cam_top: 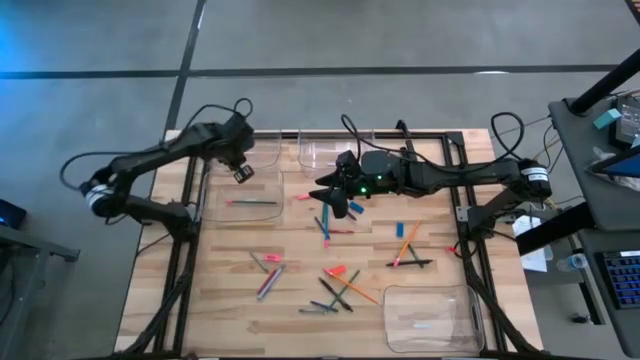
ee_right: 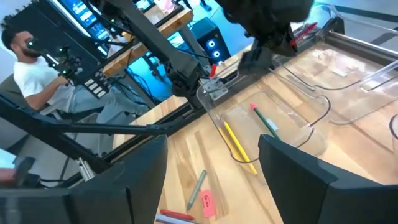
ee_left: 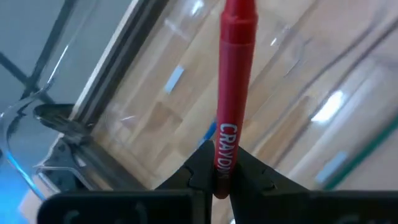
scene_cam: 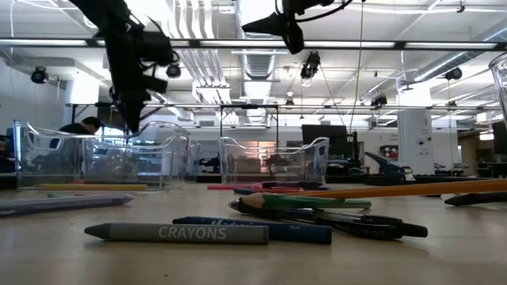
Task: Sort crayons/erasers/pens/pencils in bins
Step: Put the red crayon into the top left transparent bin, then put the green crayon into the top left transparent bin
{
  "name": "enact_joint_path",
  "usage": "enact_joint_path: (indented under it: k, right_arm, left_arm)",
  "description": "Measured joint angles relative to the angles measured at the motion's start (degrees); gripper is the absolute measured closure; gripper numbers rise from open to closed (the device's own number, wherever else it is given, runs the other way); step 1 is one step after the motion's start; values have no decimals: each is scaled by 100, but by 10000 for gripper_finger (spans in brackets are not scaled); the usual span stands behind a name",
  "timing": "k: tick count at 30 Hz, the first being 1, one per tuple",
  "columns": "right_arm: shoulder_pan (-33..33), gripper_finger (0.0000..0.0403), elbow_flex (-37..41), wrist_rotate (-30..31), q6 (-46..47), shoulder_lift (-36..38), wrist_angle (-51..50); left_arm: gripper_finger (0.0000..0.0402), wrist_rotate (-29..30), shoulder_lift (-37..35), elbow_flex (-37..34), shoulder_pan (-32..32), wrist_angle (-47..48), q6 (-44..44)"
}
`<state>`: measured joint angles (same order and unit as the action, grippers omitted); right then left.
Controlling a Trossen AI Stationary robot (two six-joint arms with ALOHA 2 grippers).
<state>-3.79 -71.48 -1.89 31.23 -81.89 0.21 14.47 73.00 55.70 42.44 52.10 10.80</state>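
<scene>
My left gripper [cam_top: 243, 172] hangs above the clear bins at the table's far left and is shut on a red crayon [ee_left: 236, 74]; it also shows in the right wrist view [ee_right: 292, 37]. Below it, one bin [cam_top: 215, 190] holds a yellow pencil [ee_right: 238, 146] and a green pencil [ee_right: 266, 122]. My right gripper [cam_top: 335, 200] is open and empty, high above the table's middle [scene_cam: 289, 36]. Loose crayons, pens and pencils [cam_top: 340, 285] lie flat on the wood, with a blue eraser [cam_top: 399, 230] and a pink eraser [ee_right: 207, 202]. My left gripper pinches the red crayon between its two fingers at the labelled end [ee_left: 225, 149]. The rest of the crayon sticks out past the fingertips, in line with the fingers. The crayon is lifted clear, above the clear bin walls.
Two more clear bins [cam_top: 325, 150] stand along the far edge, and another one [cam_top: 430, 315] stands at the near right. An orange pencil [cam_top: 408, 240] lies right of the middle. A black frame [cam_top: 460, 200] borders the table. A person [ee_right: 31, 68] sits beyond the table.
</scene>
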Motion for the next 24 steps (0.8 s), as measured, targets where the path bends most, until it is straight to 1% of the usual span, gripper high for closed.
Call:
enact_joint_path:
  k: [5,10,14,16,18,21,24]
  right_arm:
    - [11,168,0,2,51,0,-37]
    - [13,168,0,2,111,0,-158]
    - [13,170,0,4,77,0,-311]
    - [13,170,0,38,25,1,-447]
    - [2,170,0,59,-28,0,-613]
    - [0,172,0,61,-38,2,-1014]
    - [0,172,0,59,-31,2,-1585]
  left_arm:
    - [346,428,356,0,97,-5,70]
    - [287,459,377,62,186,0,33]
    - [241,354,236,427,185,156,-47]
    - [226,84,98,653,183,148,-141]
    - [219,-416,-115,888,183,69,-203]
    - [218,-1456,-539,1101,174,-431,-579]
    - [224,-2316,-1038,1062,141,-1307,-1220]
